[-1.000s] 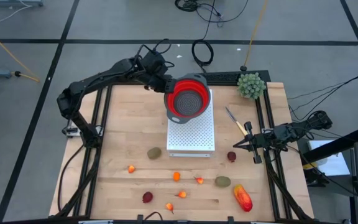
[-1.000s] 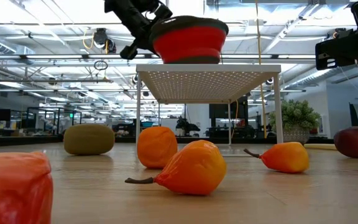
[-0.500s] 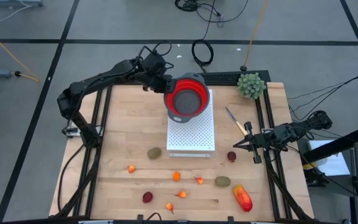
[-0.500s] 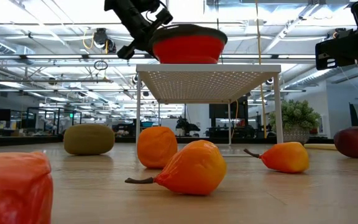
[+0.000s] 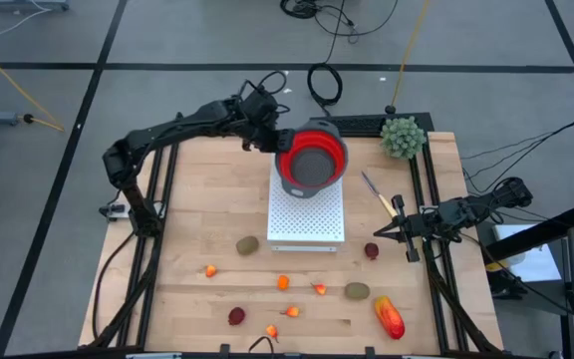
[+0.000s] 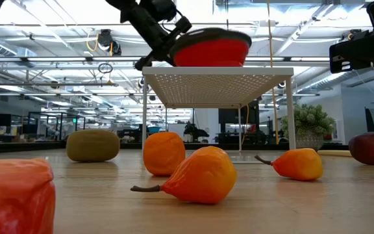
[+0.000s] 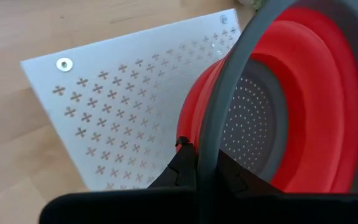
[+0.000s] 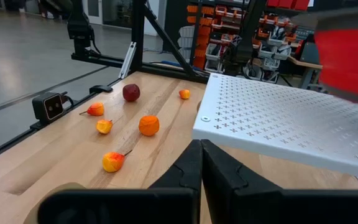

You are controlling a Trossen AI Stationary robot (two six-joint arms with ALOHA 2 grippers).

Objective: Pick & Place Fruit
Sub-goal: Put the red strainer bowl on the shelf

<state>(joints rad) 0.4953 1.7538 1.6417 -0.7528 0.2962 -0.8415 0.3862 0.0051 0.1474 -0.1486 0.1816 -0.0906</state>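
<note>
The left gripper (image 7: 197, 163), jaws clamped on the red-and-grey collapsible colander's (image 5: 311, 161) rim, positions it on the white perforated stand (image 5: 307, 211) at twelve o'clock (fruit (image 5: 283, 282) unpicked at six o'clock on the wooden worktop (image 5: 197, 199)); next, release, while the right gripper (image 5: 405, 231) waits at three o'clock, jaws together.

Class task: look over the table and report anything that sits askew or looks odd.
The red colander is tilted, not flat, above the white perforated stand, because the left gripper has its jaws shut on the grey rim. Fruit lies scattered on the table.
</note>
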